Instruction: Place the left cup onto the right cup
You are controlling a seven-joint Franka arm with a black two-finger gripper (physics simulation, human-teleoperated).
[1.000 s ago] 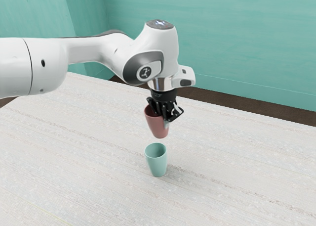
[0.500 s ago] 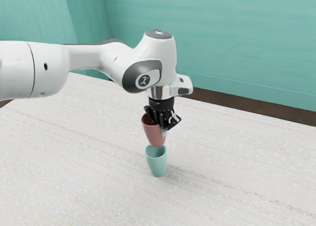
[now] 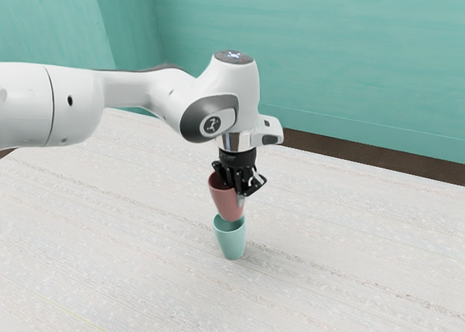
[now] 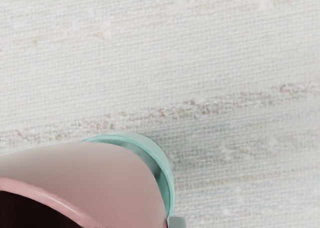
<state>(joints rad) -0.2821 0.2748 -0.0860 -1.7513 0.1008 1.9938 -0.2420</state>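
Observation:
A pink cup [image 3: 226, 201] hangs tilted in my gripper [image 3: 238, 187], which is shut on its rim. Its bottom dips into the mouth of an upright teal cup [image 3: 230, 240] standing on the table. In the wrist view the pink cup [image 4: 80, 183] is large and close under my hand. The teal cup's rim [image 4: 155, 160] curves around its far side there.
The pale woven table top [image 3: 349, 252] stretches wide on all sides of the cups. A teal wall [image 3: 349, 49] with a dark baseboard runs behind the table's far edge.
My gripper has come down with the pink cup, from hanging above the teal cup to having its bottom inside the teal cup's mouth.

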